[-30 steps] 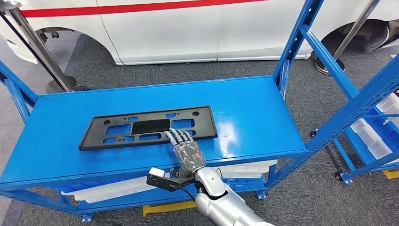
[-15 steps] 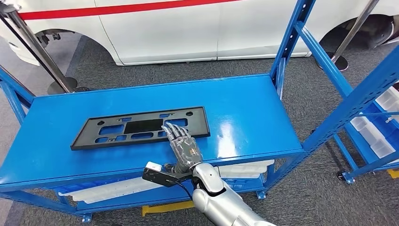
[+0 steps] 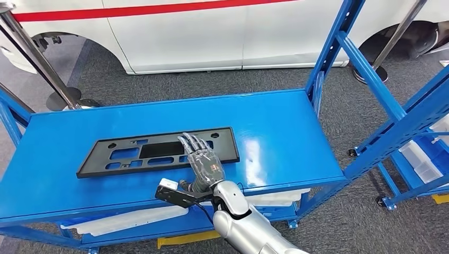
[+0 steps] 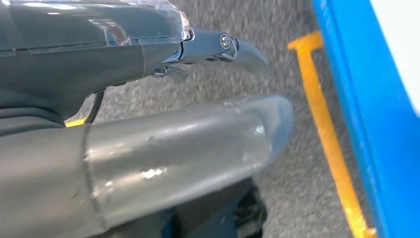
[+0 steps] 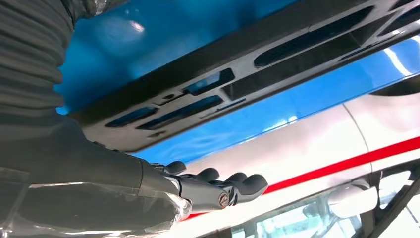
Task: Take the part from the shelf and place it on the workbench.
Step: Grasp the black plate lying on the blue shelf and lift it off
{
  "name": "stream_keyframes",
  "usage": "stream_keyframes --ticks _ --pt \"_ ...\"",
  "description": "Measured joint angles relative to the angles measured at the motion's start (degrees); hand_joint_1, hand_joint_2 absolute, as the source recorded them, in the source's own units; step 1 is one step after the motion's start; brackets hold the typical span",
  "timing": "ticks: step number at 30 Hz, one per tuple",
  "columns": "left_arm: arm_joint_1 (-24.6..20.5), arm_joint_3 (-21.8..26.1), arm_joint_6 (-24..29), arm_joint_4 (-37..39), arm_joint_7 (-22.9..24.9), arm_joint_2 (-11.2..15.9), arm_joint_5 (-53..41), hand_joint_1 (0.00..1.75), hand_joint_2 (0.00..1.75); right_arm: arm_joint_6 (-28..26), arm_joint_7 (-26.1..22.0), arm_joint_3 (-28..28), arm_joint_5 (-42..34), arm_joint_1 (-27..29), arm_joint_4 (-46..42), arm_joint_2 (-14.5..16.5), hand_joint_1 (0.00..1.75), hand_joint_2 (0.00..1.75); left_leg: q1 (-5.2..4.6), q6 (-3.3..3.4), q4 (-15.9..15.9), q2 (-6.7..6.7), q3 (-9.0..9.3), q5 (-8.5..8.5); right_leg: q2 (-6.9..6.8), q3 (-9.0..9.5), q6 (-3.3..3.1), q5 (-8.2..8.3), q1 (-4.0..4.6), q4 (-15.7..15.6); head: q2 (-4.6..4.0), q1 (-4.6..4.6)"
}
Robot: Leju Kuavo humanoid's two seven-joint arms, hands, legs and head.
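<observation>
Reaching in from 6 o'clock of the head view, the right hand point(image 3: 203, 160) is lying palm-down over the near long edge of the part point(image 3: 159, 151), fingers point(image 3: 194, 144) straight and spread apart, nothing clamped in them. Fingertips are sitting over the black plastic near the part's central cut-out; whether they are touching it or hovering just above, cannot tell. In the right wrist view the same hand point(image 5: 208, 191) is showing its dark fingers extended side by side, apart from the part point(image 5: 233, 79), no grasp visible.

The part is a flat black rectangular frame with slots and holes, lying flat on the blue shelf top point(image 3: 275, 121), left of centre, its long side running roughly 9 to 3 o'clock, slightly tilted. The silver forearm point(image 3: 243, 227) is coming up from 6 o'clock, a small black-and-white camera module point(image 3: 170, 191) sticking out at the wrist toward 9 o'clock.

The left hand point(image 4: 218, 47) is hanging over grey carpet point(image 4: 297, 198), a curved finger partly showing beside the thick thumb; fingers apart or together, cannot tell. A yellow floor line point(image 4: 327, 139) is running beside a blue frame.

At 12 o'clock of the shelf a white vehicle point(image 3: 212, 32) with a red stripe is standing. Blue uprights point(image 3: 333, 47) are rising at 2 o'clock, chrome posts point(image 3: 32, 58) at 10 o'clock.
</observation>
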Motion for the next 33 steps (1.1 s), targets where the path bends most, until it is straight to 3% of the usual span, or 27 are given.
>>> stream_keyframes --ticks 2,3,4,5,7,9,12,14,17,18,19,20,23,25,28,30,33 --pt "-0.2 0.2 0.0 0.0 0.1 0.0 -0.3 0.00 0.00 -0.8 0.4 0.0 1.1 -0.1 1.8 -0.1 0.00 1.75 -0.11 0.40 0.0 0.03 0.16 -0.25 -0.05 -4.45 0.20 -2.84 -0.04 7.6 0.00 -0.01" --pt "-0.2 0.3 0.0 0.0 0.1 0.0 -0.5 0.00 0.00 -1.1 0.5 0.0 1.6 0.0 2.8 -0.2 0.00 1.75 -0.15 0.46 0.0 0.02 0.28 -0.40 -0.07 -6.17 0.28 -3.15 -0.07 10.1 0.00 0.00" --pt "-0.2 0.4 0.0 0.0 0.1 0.0 -0.6 0.00 0.00 -1.4 0.6 0.0 2.1 0.0 3.7 -0.3 0.00 1.75 -0.16 0.45 0.0 0.01 0.48 -0.58 -0.10 -6.84 0.30 -2.22 -0.10 10.5 0.00 0.00" --pt "-0.2 0.5 0.0 0.0 0.2 0.0 -0.7 0.00 0.00 -1.6 0.7 0.0 2.5 0.0 4.4 -0.3 0.00 1.75 -0.16 0.38 0.1 -0.02 0.77 -0.79 -0.15 -6.42 0.28 -0.31 -0.12 8.7 0.00 0.00" --pt "-0.2 0.7 0.0 0.0 0.3 -0.1 -0.8 0.00 0.00 -1.9 0.9 0.0 3.1 -0.2 5.6 -0.3 0.00 1.75 -0.17 0.13 0.3 -0.05 1.41 -1.39 -0.36 -3.12 -0.02 4.32 -0.10 1.1 0.00 0.00" --pt "-0.3 0.8 0.0 0.0 0.3 -0.2 -0.9 0.00 0.00 -2.0 1.1 0.0 4.1 -0.5 6.6 -0.2 0.00 1.75 -0.33 -0.35 0.7 -0.04 1.54 -1.87 -0.47 -0.86 -0.38 6.22 0.10 -4.3 0.00 -0.01" --pt "-0.6 0.9 0.1 0.1 0.5 -0.2 -1.2 0.00 0.00 -2.2 1.9 0.1 6.3 -1.1 7.9 0.1 0.00 1.75 -0.32 -1.27 0.7 0.03 1.64 -2.16 -0.29 -0.45 -1.00 6.02 0.29 -5.3 0.00 -0.02" --pt "-0.6 0.9 0.1 0.1 0.6 -0.3 -1.5 0.00 0.00 -2.5 2.9 0.4 8.5 -1.6 9.0 0.5 0.00 1.75 -0.21 -1.84 2.5 0.01 1.10 -3.56 -0.30 0.16 -1.60 6.09 -0.01 -5.9 0.00 -0.03" --pt "-0.7 0.9 0.1 0.1 0.6 -0.3 -1.8 0.00 0.00 -2.9 3.9 1.0 10.9 -2.0 10.8 1.1 0.00 1.75 0.06 -2.56 12.9 -0.02 -3.81 -8.46 -0.39 0.61 -2.13 5.98 -0.10 -6.1 0.00 -0.07" --pt "-0.7 0.9 0.1 0.1 0.7 -0.3 -1.9 0.00 0.00 -2.9 4.1 1.2 11.2 -2.1 11.2 1.2 0.00 1.75 0.13 -2.69 15.8 -0.01 -5.40 -9.28 -0.37 0.64 -2.17 5.91 -0.08 -6.1 0.00 -0.06" --pt "-0.7 0.9 0.1 0.2 0.7 -0.3 -1.9 0.00 0.00 -3.0 4.3 1.4 11.5 -2.2 11.5 1.3 0.00 1.75 0.16 -2.76 16.9 -0.01 -6.12 -9.03 -0.30 0.71 -2.17 5.85 -0.08 -6.1 0.00 -0.06" --pt "-0.6 0.9 0.1 0.2 0.7 -0.3 -1.9 0.00 0.00 -3.0 4.4 1.5 11.8 -2.3 11.8 1.4 0.00 1.75 0.18 -2.77 15.5 -0.01 -5.59 -7.58 -0.20 0.83 -2.09 5.77 -0.10 -6.0 0.00 -0.07" --pt "-0.8 0.9 0.1 0.2 0.7 -0.3 -1.9 0.00 0.00 -3.4 4.6 1.8 12.7 -2.8 12.7 1.9 0.00 1.75 0.13 -2.33 3.8 -0.02 -0.10 -2.13 0.08 1.31 -1.56 5.45 -0.05 -5.9 0.00 -0.06" --pt "-1.0 0.9 0.1 0.2 0.6 -0.3 -1.9 0.00 0.00 -3.7 4.7 2.0 13.0 -2.9 13.2 2.2 0.00 1.75 -0.13 -1.75 0.4 -0.10 1.54 -1.48 0.18 1.42 -0.99 5.40 0.09 -6.0 0.00 -0.04" --pt "-1.0 0.9 0.1 0.2 0.6 -0.3 -1.9 0.00 0.00 -3.9 4.7 2.0 13.2 -3.1 13.7 2.5 0.00 1.75 -0.14 -0.68 -0.1 -0.13 1.76 -1.00 0.16 1.41 -0.03 5.13 0.06 -5.9 0.00 -0.03" --pt "-1.0 0.9 0.1 0.2 0.6 -0.3 -1.9 0.00 0.00 -4.0 4.8 2.0 13.2 -3.2 14.0 2.6 0.00 1.75 0.04 0.09 -0.6 -0.02 1.90 -0.65 0.03 -0.10 0.36 2.75 0.03 -2.3 0.00 0.00" --pt "-0.9 0.9 0.1 0.2 0.6 -0.3 -1.9 0.00 0.00 -4.0 4.8 2.0 13.2 -3.2 14.4 2.6 0.00 1.75 -0.19 0.50 -0.6 0.19 1.83 -0.68 -0.09 -5.68 0.54 -2.45 -0.03 9.0 0.00 0.01"
